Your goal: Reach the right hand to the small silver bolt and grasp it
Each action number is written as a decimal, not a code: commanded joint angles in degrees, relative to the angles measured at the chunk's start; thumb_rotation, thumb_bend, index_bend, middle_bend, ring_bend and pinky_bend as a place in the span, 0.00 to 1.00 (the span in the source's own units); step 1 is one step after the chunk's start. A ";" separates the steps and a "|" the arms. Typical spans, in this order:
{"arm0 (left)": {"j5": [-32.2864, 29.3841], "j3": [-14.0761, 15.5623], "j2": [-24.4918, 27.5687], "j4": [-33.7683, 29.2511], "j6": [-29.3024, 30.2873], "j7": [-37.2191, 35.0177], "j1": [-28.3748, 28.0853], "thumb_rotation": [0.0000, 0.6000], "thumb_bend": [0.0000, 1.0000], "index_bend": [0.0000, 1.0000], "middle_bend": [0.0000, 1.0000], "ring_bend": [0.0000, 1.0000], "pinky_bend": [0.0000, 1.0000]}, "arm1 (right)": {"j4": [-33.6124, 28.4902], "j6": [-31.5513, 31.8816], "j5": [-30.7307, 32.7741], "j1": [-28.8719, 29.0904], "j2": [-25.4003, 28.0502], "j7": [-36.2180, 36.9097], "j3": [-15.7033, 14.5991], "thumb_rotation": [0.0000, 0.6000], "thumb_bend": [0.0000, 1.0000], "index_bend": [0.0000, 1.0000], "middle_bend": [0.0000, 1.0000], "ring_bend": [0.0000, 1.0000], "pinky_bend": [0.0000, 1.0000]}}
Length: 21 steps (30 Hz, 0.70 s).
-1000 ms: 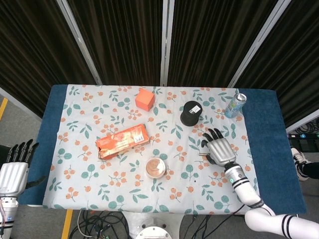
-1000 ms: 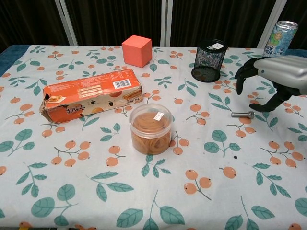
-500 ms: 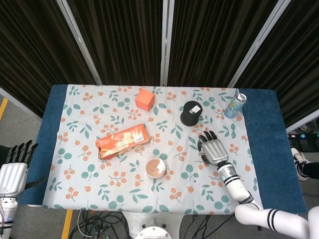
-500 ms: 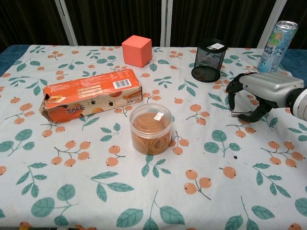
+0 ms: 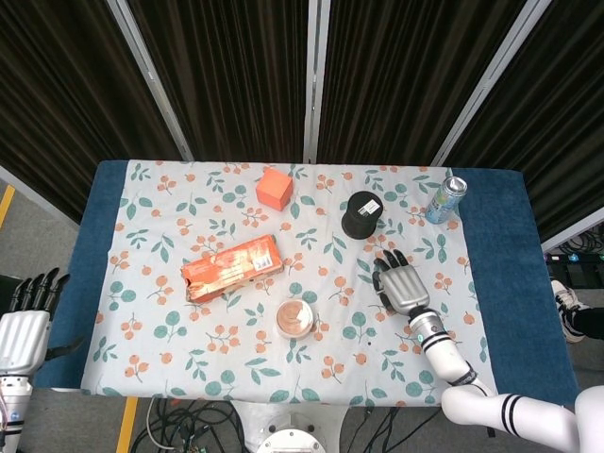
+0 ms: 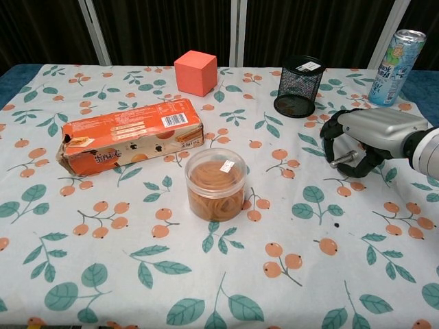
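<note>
The small silver bolt (image 6: 341, 160) lies tilted on the floral cloth at the right of the chest view, its far end tucked under my right hand (image 6: 367, 133). The hand's fingers curl down over it and the thumb closes in from below, so the bolt is pinched between them. In the head view the right hand (image 5: 401, 282) lies palm down on the cloth and covers most of the bolt. My left hand (image 5: 25, 326) hangs off the table's lower left corner with its fingers apart and nothing in it.
A black mesh cup (image 6: 299, 86) stands just behind the right hand, and a drink can (image 6: 400, 48) at the far right. A clear jar of rubber bands (image 6: 215, 183), an orange box (image 6: 127, 135) and an orange cube (image 6: 196, 72) lie to the left.
My right hand came down and leftward over the bolt and its fingers curled in. The bolt, flat on the cloth before, is now tilted inside the hand.
</note>
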 commanded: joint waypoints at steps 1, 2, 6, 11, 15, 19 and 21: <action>-0.03 0.03 0.01 0.05 -0.01 -0.11 0.05 1.00 0.00 0.09 0.01 0.00 0.00 | -0.49 0.73 -1.12 -0.13 0.26 1.42 0.04 1.00 0.39 0.55 0.19 0.00 0.00; 0.01 0.03 0.02 0.07 0.01 -0.17 0.06 1.00 0.00 0.09 0.01 0.00 0.00 | -0.86 1.11 -1.80 -0.31 0.65 2.38 0.06 1.00 0.39 0.56 0.19 0.00 0.00; 0.23 -0.03 0.09 0.10 0.11 -0.21 0.00 1.00 0.00 0.09 0.01 0.00 0.00 | -3.32 2.44 -3.86 -1.43 3.01 6.95 0.38 1.00 0.39 0.57 0.20 0.00 0.00; 0.57 -0.07 0.31 -0.22 0.18 0.13 -0.13 1.00 0.00 0.09 0.01 0.00 0.00 | -8.41 2.70 -6.96 -3.53 7.85 19.29 1.48 1.00 0.39 0.57 0.21 0.00 0.00; 0.70 -0.08 0.37 -0.53 0.11 0.58 -0.25 1.00 0.00 0.09 0.01 0.00 0.00 | -8.70 2.04 -8.79 -4.94 9.64 29.90 1.99 1.00 0.39 0.57 0.21 0.00 0.00; 0.72 -0.03 0.36 -0.76 -0.16 0.97 -0.39 1.00 0.00 0.09 0.01 0.00 0.00 | -6.18 0.08 -10.31 -5.10 9.20 36.55 1.44 1.00 0.39 0.57 0.21 0.00 0.00; 0.69 -0.04 0.40 -0.88 -0.22 1.10 -0.42 1.00 0.00 0.09 0.01 0.00 0.00 | -4.39 -0.33 -11.26 -4.85 8.22 37.67 1.03 1.00 0.39 0.57 0.21 0.00 0.00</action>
